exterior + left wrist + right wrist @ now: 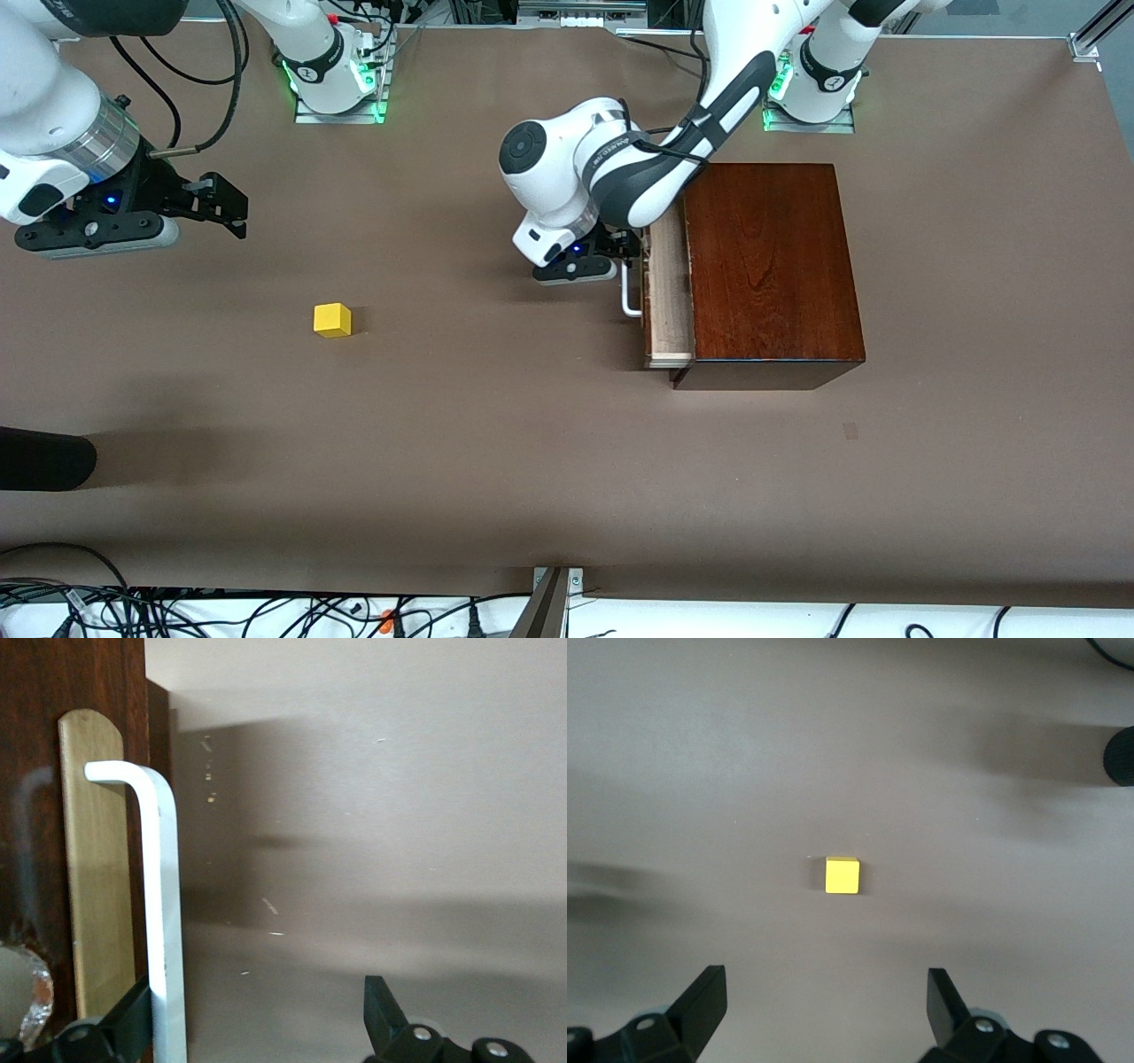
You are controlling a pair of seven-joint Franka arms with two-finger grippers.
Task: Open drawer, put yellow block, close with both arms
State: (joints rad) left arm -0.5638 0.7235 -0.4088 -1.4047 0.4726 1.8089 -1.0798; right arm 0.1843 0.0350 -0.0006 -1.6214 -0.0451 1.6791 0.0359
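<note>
In the front view, the drawer is being shown pulled partly out of the dark wooden box, with the left gripper set at its white handle, while the right gripper is being held in the air over bare table at the right arm's end, the yellow block lying well apart from the box. In the left wrist view, the left gripper is being kept spread wide, one finger touching the handle against the drawer front. In the right wrist view, the right gripper is being held wide open above the block, gripping nothing.
</note>
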